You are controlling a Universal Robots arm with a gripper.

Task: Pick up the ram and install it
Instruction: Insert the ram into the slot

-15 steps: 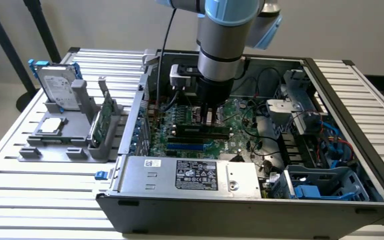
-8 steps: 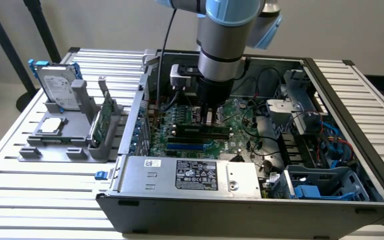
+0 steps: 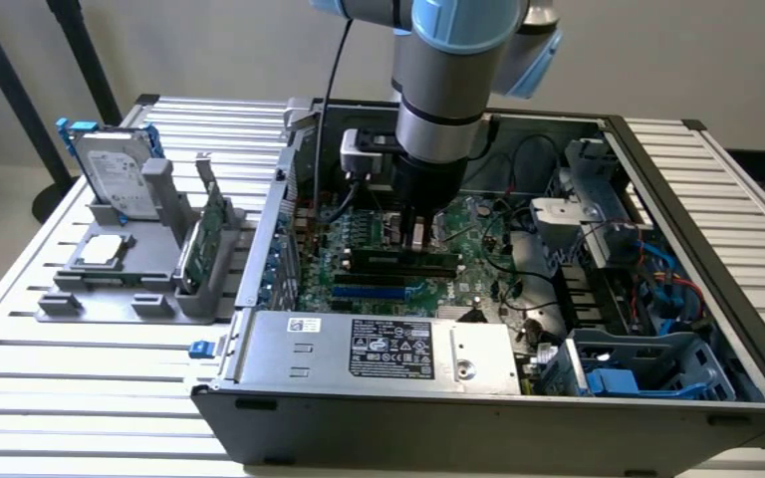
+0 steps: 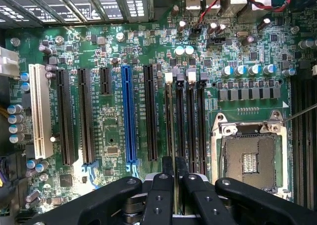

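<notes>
The ram, thin, light, stiff and fragile, is held edgewise by its top edge, the end effector clamped on it, over the motherboard slots.

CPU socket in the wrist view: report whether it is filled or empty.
Empty. The CPU socket shows bare contacts inside its metal frame, with no processor or cooler seated on it.

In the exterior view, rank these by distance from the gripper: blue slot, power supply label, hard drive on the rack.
1. Blue slot, on the motherboard just below the gripper.
2. Power supply label, front of the case.
3. Hard drive, on the rack at the exterior view's left.
</notes>
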